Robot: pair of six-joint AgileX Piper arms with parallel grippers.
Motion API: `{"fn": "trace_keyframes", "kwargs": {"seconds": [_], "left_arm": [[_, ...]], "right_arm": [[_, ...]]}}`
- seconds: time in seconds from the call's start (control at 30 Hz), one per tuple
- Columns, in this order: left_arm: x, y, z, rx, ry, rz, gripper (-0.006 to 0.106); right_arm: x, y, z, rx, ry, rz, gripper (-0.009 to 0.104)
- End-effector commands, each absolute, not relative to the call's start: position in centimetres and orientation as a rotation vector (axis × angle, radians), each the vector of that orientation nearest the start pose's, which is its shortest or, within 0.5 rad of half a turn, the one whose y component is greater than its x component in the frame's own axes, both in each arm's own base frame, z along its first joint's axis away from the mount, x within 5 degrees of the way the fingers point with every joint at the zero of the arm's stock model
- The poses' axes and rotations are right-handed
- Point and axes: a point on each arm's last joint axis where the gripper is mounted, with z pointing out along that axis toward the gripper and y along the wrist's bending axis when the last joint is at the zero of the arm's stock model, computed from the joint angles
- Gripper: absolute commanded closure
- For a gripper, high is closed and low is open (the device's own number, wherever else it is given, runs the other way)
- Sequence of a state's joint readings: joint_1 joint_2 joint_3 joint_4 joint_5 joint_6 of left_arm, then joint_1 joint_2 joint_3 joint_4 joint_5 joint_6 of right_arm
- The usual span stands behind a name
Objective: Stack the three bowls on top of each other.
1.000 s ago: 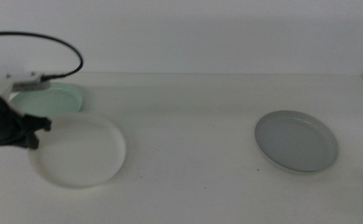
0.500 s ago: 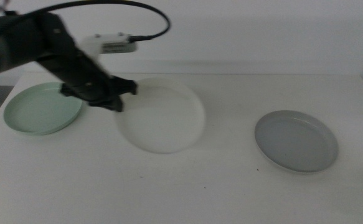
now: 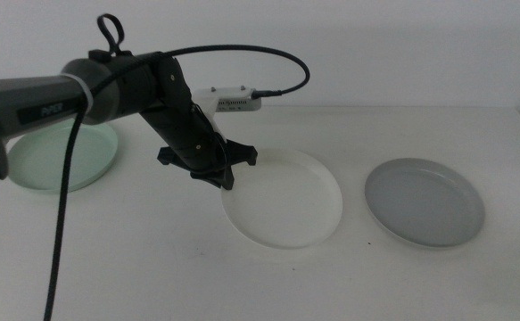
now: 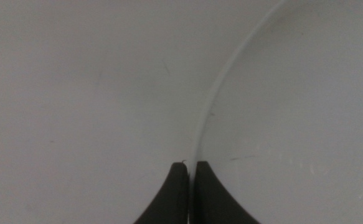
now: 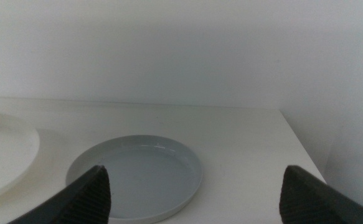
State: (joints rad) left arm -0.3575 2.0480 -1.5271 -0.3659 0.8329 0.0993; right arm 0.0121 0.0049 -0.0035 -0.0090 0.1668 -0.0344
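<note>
1. Step in hand looked like hauling the white bowl (image 3: 283, 198) over toward the grey bowl (image 3: 425, 201). The left gripper (image 3: 211, 168) had reached in from the left side and was clamped on the white bowl's near-left rim. In the left wrist view the two jaws were nearly closed, with just the thin white rim pinched between them.
2. The white bowl sat mid-table, just beside the grey one but not touching it. Couldn't really tell whether it was lifted clear or skimming the table (image 3: 242, 276).
3. The mint green bowl (image 3: 61, 157) was off at the far left, partly behind the arm, well apart from the other two.
4. The right gripper (image 5: 193, 186) was waiting near the grey bowl, jaws spread wide, holding nothing.
5. All three bowls were empty, and nothing was stacked yet.
6. My guess for the next move: set the white bowl down on the table beside the grey bowl, then let go. With a rim-only grip, it could tilt.
</note>
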Motion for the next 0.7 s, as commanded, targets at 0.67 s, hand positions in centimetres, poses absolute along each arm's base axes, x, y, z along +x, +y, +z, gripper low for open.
{"fn": "trace_keyframes", "kwargs": {"seconds": [0.67], "left_arm": [[39.9, -17.9, 16.5, 0.372, 2.852, -0.482, 0.081]], "right_arm": [[5.6, 0.0, 19.9, -0.052, 1.64, -0.039, 0.007]]}}
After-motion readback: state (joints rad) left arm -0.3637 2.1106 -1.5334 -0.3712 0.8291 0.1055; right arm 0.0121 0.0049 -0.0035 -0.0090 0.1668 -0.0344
